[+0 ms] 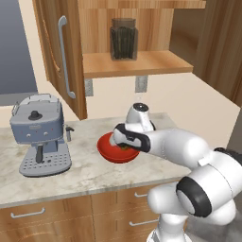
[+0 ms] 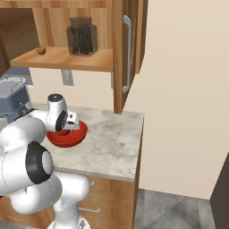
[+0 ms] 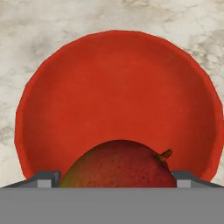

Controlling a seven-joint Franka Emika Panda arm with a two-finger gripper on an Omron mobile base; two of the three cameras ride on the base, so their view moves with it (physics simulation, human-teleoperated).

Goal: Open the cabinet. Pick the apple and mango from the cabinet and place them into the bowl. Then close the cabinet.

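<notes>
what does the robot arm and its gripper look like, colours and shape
The arm is glossy white, built of thick rounded segments with dark grey to black rings at the joints. A round white cap with a dark centre tops the wrist. The gripper is a small white and dark block in the base views; in the hand view its two finger tips are small, grey and squared. No cables or markings show.

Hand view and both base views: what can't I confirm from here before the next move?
- Mango: lower half hidden behind the grey gripper body in the hand view; whether the claw touches it is unclear.
- Bowl: inside hidden by the arm in the left base view.
- Small round fruit on the cabinet shelf: too small to identify.
</notes>
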